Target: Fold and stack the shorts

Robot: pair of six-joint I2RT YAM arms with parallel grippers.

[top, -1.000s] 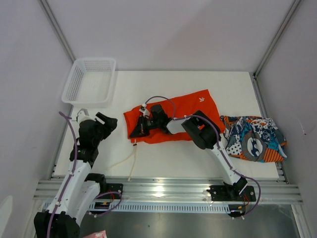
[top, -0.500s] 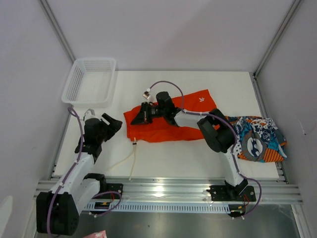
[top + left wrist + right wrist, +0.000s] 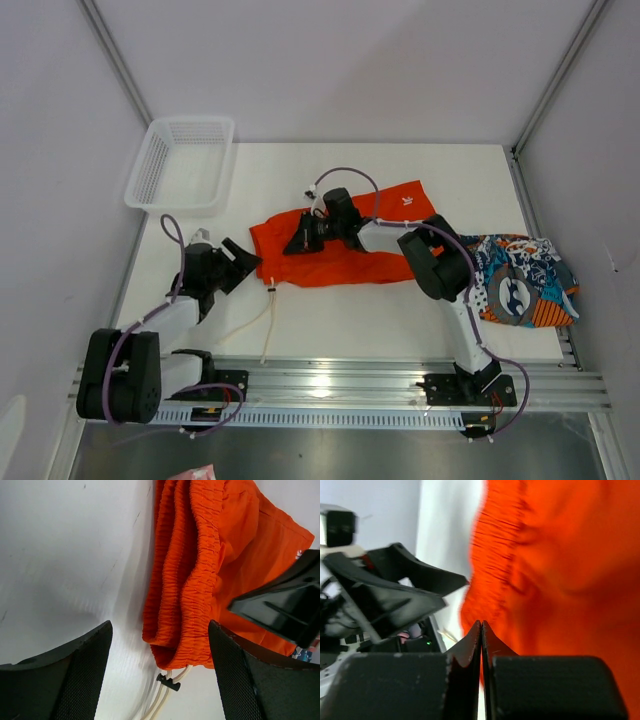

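two on table (image 3: 380, 312), outside basket (image 3: 143, 172): orange shorts (image 3: 340, 266), print shorts (image 3: 520, 282) | left hand (image 3: 243, 262) apart | right hand (image 3: 481, 626) together

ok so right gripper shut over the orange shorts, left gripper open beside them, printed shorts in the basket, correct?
No. The top view shows the printed shorts on the table at the right, not in the basket. The rest holds: right gripper shut over the orange shorts, left gripper open beside them.

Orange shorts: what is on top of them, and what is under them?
The right end effector, shut, sits over the orange shorts' waistband end; contact is unclear. The white table shows around them, and a white drawstring trails out. Anything beneath the cloth is covered.
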